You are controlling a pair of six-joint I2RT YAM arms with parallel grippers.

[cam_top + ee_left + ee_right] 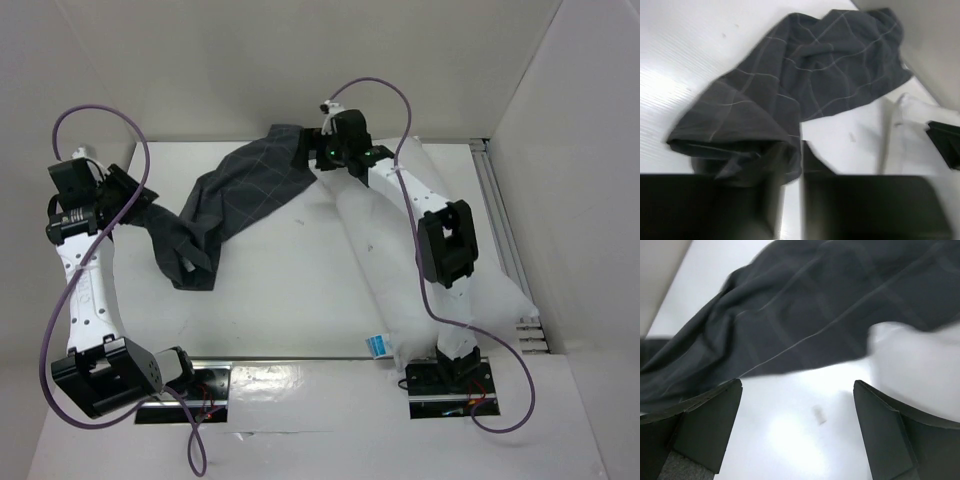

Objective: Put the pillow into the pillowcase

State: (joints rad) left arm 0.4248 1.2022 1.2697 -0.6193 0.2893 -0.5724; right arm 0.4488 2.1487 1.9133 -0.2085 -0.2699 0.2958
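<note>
The dark grey checked pillowcase (pixel 235 200) lies crumpled across the white surface (pixel 290 290), empty. The plain white pillow (pixel 390 270) stretches out just right of the pillowcase, lying wholly outside it, with the right arm reaching over the pillow's length. At the pillowcase's far right corner, the right tool (pixel 796 385) hangs with its jaws spread wide and nothing between them, the cloth just beyond its fingertips. At the pillowcase's left end, the left tool (pixel 138 197) sits against a bunched fold. The left wrist view is blurred, but that tool grips the cloth.
</note>
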